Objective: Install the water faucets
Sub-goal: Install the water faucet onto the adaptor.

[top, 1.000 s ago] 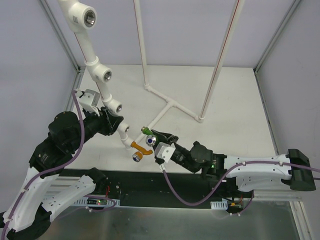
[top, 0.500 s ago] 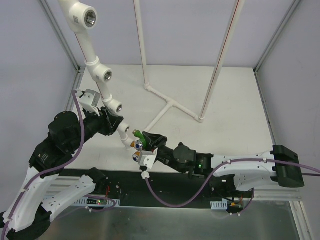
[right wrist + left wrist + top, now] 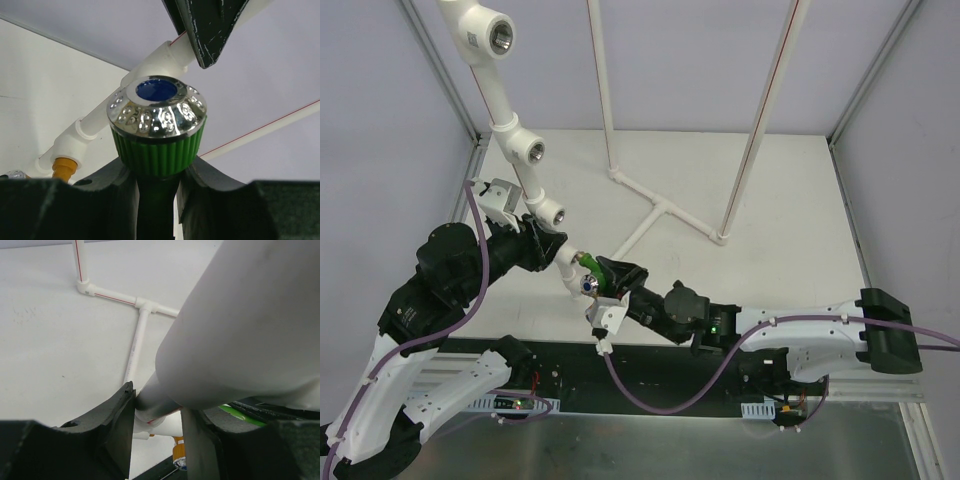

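Observation:
My right gripper (image 3: 603,278) is shut on the green faucet (image 3: 590,263), gripping its ribbed green body (image 3: 157,150) with the silver round end (image 3: 157,115) pointing away from the fingers. It holds the faucet right by the lower end of the slanted white pipe (image 3: 565,262). My left gripper (image 3: 546,247) is shut on that white pipe (image 3: 155,402). The orange faucet (image 3: 65,167) sits in a white fitting low on the pipe. It also shows under the left fingers in the left wrist view (image 3: 179,455). In the top view the right gripper hides most of it.
The slanted pipe carries white tee fittings with metal threaded holes (image 3: 499,36), (image 3: 531,152), (image 3: 553,214). A flat white pipe frame (image 3: 655,212) lies on the table, with two tall uprights (image 3: 603,90), (image 3: 765,110). A black strip (image 3: 650,365) runs along the near edge.
My right gripper has moved a little left with the green faucet, closer to the pipe's lower end. The left gripper has kept still on the pipe.

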`<action>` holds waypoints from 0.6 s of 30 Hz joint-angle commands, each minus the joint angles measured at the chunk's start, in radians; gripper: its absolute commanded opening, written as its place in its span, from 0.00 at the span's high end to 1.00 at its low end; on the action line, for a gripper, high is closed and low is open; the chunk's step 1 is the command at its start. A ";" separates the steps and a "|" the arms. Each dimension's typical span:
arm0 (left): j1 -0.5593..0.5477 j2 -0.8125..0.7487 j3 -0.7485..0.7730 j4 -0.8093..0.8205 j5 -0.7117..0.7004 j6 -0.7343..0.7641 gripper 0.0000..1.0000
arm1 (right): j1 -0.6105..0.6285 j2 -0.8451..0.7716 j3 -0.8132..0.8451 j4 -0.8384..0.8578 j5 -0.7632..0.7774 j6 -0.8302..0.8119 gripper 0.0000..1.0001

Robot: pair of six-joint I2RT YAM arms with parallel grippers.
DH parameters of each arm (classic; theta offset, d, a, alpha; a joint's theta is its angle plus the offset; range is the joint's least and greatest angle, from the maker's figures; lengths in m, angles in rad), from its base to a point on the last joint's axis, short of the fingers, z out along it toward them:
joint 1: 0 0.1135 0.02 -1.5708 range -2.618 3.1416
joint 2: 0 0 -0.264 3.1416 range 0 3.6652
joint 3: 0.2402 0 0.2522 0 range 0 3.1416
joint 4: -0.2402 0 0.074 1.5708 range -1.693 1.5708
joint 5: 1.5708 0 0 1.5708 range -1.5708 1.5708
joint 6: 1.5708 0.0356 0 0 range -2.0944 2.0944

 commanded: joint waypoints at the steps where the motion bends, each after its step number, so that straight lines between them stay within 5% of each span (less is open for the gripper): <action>1: 0.000 0.008 -0.006 -0.061 0.022 0.008 1.00 | 0.006 0.014 0.059 0.081 -0.016 -0.003 1.00; 18: -0.001 0.002 -0.009 -0.057 0.046 0.001 1.00 | 0.018 0.051 0.077 0.093 -0.020 0.004 1.00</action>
